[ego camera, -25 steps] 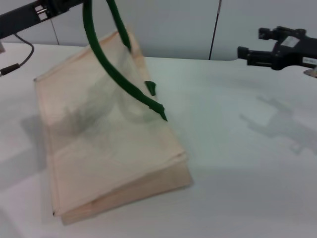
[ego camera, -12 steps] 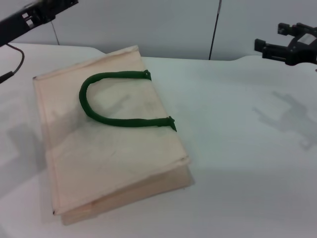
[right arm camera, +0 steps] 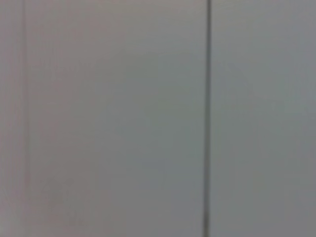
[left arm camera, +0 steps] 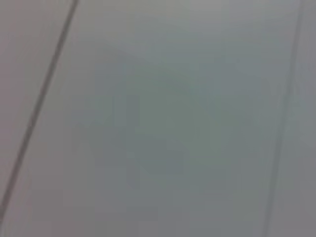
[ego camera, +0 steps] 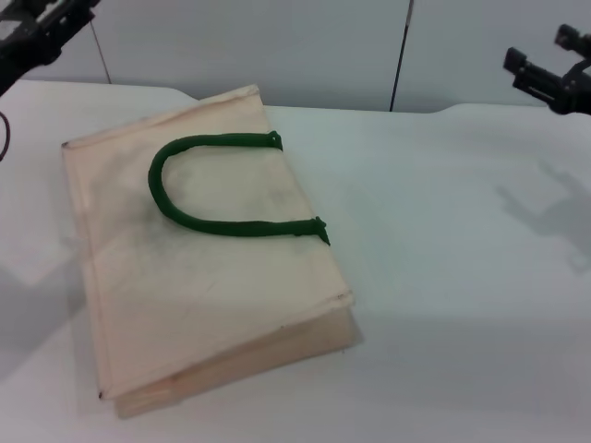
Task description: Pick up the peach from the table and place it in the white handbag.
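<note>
The white handbag (ego camera: 199,268) lies flat on the white table (ego camera: 462,277), left of the middle, with its dark-green rope handle (ego camera: 175,203) resting on its top face. The peach is not in view. My left gripper (ego camera: 37,23) is raised at the far left corner, well away from the bag. My right gripper (ego camera: 536,48) is raised at the far right edge with its fingers apart and nothing in them. Both wrist views show only a grey panelled wall.
A grey wall with a dark vertical seam (ego camera: 400,55) stands behind the table. Bare tabletop lies to the right of the bag. The arms cast shadows on the table at the left and at the right (ego camera: 554,208).
The bag's handle, held up a second ago, has dropped flat onto the bag. Both arms have drawn back, outward, toward the frame's corners.
</note>
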`<act>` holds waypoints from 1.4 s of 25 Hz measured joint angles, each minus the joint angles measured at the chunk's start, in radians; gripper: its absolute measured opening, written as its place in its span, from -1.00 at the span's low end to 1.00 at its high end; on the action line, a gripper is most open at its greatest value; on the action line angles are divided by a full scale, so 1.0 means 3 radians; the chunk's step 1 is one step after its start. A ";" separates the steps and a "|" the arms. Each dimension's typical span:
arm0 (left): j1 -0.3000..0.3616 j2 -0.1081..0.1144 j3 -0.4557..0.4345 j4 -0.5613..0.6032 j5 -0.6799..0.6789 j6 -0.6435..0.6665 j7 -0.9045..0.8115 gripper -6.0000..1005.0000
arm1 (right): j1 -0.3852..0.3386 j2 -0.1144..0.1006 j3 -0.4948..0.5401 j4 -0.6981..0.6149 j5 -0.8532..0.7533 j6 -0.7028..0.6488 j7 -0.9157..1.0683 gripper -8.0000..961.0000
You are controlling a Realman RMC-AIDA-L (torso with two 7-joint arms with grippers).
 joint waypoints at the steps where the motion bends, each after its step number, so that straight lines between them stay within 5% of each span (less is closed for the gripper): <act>1: 0.0023 0.0000 -0.0002 0.0078 -0.0047 -0.0070 0.0124 0.57 | -0.0002 0.0002 0.0040 0.0108 0.0139 0.0000 -0.0202 0.83; 14: 0.0237 -0.0007 -0.0004 0.0874 -0.0646 -0.0774 0.1536 0.56 | -0.0006 0.0002 0.0144 0.0986 0.1550 0.0043 -0.1706 0.82; 35: 0.0296 -0.0023 -0.0008 0.1815 -0.1630 -0.1453 0.3331 0.56 | 0.0040 0.0007 0.0370 0.1319 0.2080 0.0001 -0.2245 0.81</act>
